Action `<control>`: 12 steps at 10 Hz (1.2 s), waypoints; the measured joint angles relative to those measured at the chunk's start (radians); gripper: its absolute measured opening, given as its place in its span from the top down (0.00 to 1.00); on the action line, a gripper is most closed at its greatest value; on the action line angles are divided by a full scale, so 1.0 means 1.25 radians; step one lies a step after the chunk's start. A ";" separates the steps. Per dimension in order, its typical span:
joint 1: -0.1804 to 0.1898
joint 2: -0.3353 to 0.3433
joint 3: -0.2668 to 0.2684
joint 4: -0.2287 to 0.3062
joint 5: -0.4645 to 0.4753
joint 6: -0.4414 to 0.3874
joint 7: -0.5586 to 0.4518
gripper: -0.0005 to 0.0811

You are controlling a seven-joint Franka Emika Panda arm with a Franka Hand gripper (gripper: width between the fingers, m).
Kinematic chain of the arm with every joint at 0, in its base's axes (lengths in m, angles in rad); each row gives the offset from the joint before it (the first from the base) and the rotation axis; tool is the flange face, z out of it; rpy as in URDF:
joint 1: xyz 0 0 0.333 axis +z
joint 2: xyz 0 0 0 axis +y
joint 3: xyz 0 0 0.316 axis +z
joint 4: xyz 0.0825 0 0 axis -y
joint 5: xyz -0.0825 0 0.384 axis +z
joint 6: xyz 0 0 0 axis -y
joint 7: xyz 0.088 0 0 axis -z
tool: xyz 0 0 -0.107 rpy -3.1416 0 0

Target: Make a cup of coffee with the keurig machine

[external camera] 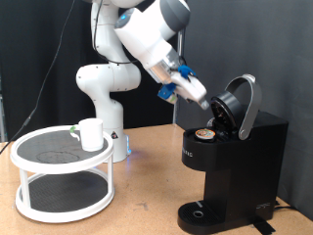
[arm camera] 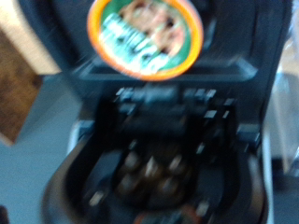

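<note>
The keurig machine [external camera: 240, 157] stands at the exterior view's right with its rounded lid [external camera: 243, 101] swung up and open. A pod with an orange rim and a brown-green top [external camera: 203, 133] sits in the brew chamber; it also shows in the wrist view [arm camera: 145, 37]. My gripper [external camera: 213, 106] is just above the pod, in front of the open lid. Nothing shows between its fingers. The white cup [external camera: 91, 134] stands on the top shelf of a round white rack [external camera: 39, 162] at the exterior view's left. The wrist view is blurred and shows the dark lid underside [arm camera: 145, 173].
The robot's white base [external camera: 103, 83] stands behind the rack. The machine's round drip base [external camera: 201, 213] is at the bottom, with nothing on it. The wooden table [external camera: 147, 196] lies bare between rack and machine.
</note>
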 joint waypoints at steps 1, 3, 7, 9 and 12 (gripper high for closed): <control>-0.003 -0.015 -0.012 0.007 0.013 -0.008 0.003 0.09; -0.014 -0.038 -0.030 0.030 0.012 -0.031 0.024 0.09; -0.042 -0.057 -0.057 0.098 0.000 -0.098 0.076 0.09; -0.045 -0.054 -0.062 0.107 -0.005 -0.116 0.079 0.09; -0.029 -0.050 -0.054 0.122 0.093 -0.107 0.078 0.09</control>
